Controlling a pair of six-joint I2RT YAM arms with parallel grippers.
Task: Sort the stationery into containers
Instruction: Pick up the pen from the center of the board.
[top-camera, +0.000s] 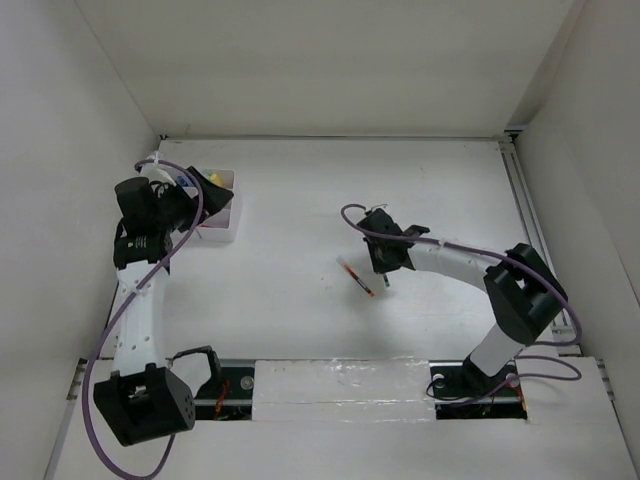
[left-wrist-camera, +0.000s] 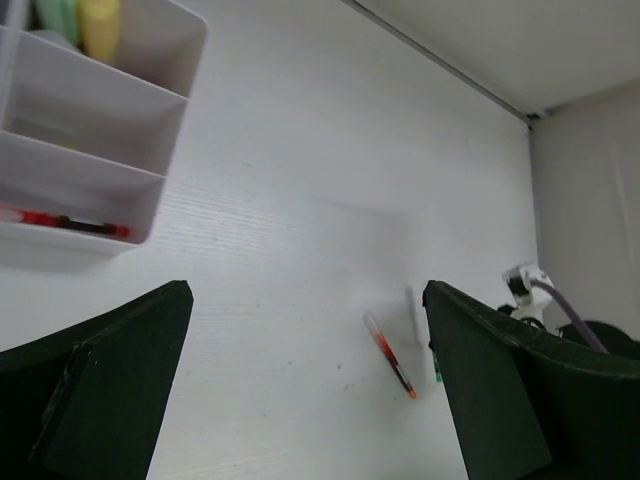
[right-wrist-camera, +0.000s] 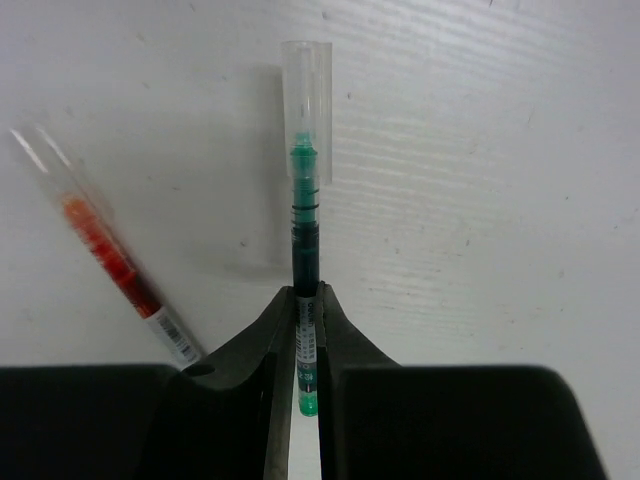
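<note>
Mid-bench, toward the right edge: my right gripper (right-wrist-camera: 308, 300) is closed tight on the rear end of a green pen (right-wrist-camera: 305, 230), jaws pinching the barrel, with the pen pointing away from the wrist. The pen has a dark green barrel, a bright green tip and a clear cap over the point. I cannot tell whether it is lifted clear of the bench (top-camera: 300, 200).

Just beside it on the left, apart from the fingers: a loose red pen (right-wrist-camera: 110, 265), clear-bodied, lying flat and slanted on the bench.

Far-left corner: the white organizer box (left-wrist-camera: 90, 190). Its nearest compartment in the left wrist view holds red pens (left-wrist-camera: 70, 222) lying along the bottom. A farther one holds a yellow highlighter (left-wrist-camera: 100, 25) and a green highlighter (left-wrist-camera: 55, 15), standing upright. My left gripper (left-wrist-camera: 308, 290) hangs just beside the box, jaws wide apart and holding nothing.

Progress, as I judge it: sorting is mostly done. The green pen in hand and the loose red pen are the only items I can see outside the box.
</note>
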